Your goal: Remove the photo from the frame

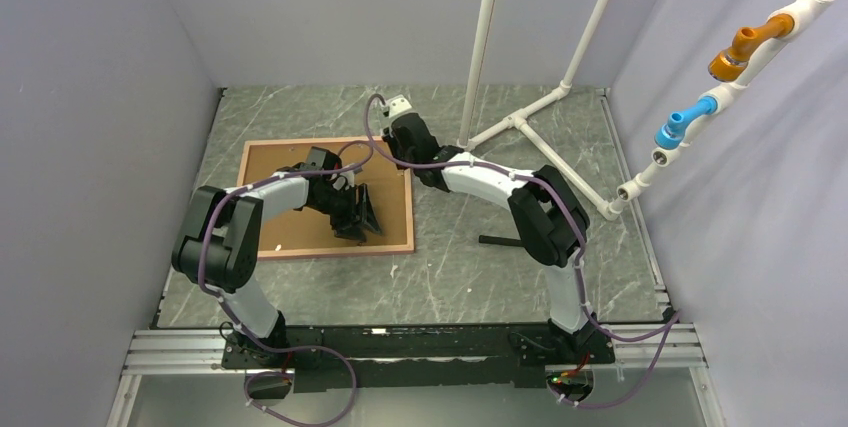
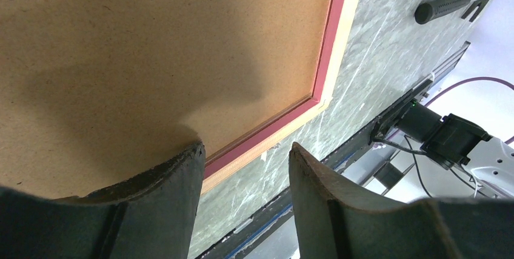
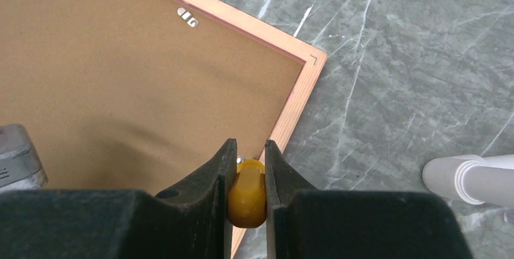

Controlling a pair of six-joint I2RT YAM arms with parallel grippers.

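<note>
Frame [image 1: 330, 251] face-down, R gripper [image 3: 245, 150] clamps yellow handle [image 3: 246, 198]

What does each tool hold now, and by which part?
The right tool grips a yellow handle, probably a screwdriver's, across its rounded sides. The left tool is open and holds nothing.

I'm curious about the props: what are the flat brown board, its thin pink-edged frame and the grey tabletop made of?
The flat brown board looks like matte pressed fibreboard: even, grainless tan. The thin pink-edged frame seems painted wood, with a pale raw edge showing. The grey tabletop looks like veined marble, or a print.
</note>
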